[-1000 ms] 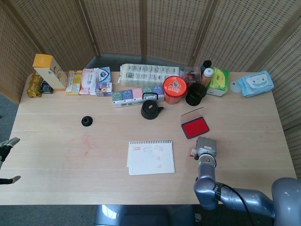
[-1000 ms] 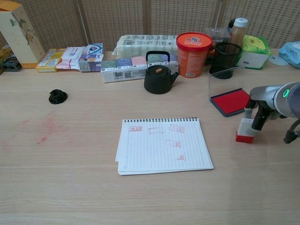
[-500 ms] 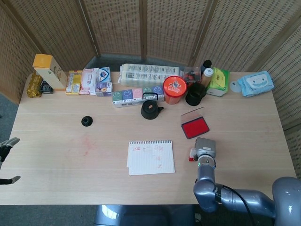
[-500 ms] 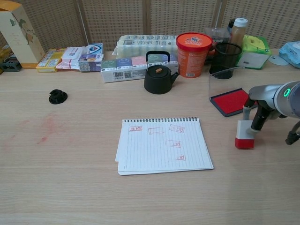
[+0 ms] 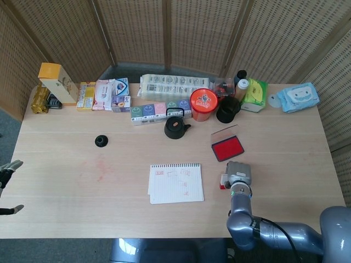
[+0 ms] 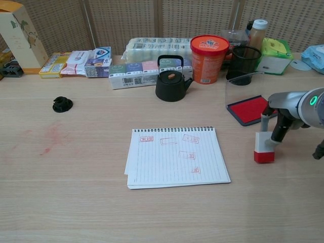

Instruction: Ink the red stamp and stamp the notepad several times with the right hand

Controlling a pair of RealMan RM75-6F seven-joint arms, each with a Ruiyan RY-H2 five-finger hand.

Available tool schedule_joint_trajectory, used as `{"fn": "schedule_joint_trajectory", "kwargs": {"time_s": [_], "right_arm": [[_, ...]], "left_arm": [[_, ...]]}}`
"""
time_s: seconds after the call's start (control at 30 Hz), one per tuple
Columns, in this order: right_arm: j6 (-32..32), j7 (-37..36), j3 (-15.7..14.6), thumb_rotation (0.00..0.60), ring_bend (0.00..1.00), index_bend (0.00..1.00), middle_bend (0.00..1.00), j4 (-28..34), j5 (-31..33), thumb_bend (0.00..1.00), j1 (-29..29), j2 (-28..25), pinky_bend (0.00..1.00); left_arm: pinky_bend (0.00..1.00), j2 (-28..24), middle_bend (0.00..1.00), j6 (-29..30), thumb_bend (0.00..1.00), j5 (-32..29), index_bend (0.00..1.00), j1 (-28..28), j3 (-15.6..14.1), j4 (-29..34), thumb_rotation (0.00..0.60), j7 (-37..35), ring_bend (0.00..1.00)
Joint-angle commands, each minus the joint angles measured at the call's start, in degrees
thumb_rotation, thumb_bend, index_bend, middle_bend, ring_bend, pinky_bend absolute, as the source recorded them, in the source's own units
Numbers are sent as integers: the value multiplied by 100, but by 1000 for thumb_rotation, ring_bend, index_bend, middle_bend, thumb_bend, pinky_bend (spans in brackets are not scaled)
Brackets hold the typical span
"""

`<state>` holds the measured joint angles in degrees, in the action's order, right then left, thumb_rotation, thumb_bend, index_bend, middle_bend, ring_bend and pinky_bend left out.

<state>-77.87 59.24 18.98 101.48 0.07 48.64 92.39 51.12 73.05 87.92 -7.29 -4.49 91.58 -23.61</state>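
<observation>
Light wood table point(image 5: 66, 192), woven rattan screens behind it, grey floor at the left edge in the head view. A reddish smear marked the wood left of centre point(image 6: 50, 136). The notepad point(image 6: 176, 156) lay flat mid-table with several red stamp marks on the page. The red stamp point(image 6: 264, 148) stood upright on the table right of the notepad, apart from it, just in front of the open ink pad point(image 6: 249, 109). Back row held a black kettle point(image 6: 170, 80), an orange tub point(image 6: 206, 51), a black cup point(image 6: 243, 65) and assorted boxes and packets. A small black cap point(image 6: 62, 104) sat alone on the left.

Chest view showed the right hand point(image 6: 277, 124) with dark fingers on the stamp's white upper part, holding it. Head view hid that contact under the wrist point(image 5: 238, 174); only a sliver of stamp showed. Only the head view caught the left hand point(image 5: 7, 186) at the frame's far left edge, fingers spread, holding nothing.
</observation>
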Motion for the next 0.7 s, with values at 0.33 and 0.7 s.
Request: {"fn": "schedule_joint_trajectory", "kwargs": {"time_s": [0.33, 0.7], "right_arm": [[-151, -56, -26, 600, 1000, 469, 989, 369, -33, 370, -5, -212, 1000], [-208, -106, -76, 600, 1000, 482, 989, 573, 4, 375, -36, -378, 1000]], "left_arm": [[10, -5, 0, 25, 0, 20, 0, 8, -5, 6, 600, -3, 0], [10, -4, 0, 27, 0, 34, 0, 8, -12, 6, 600, 1, 0]]}}
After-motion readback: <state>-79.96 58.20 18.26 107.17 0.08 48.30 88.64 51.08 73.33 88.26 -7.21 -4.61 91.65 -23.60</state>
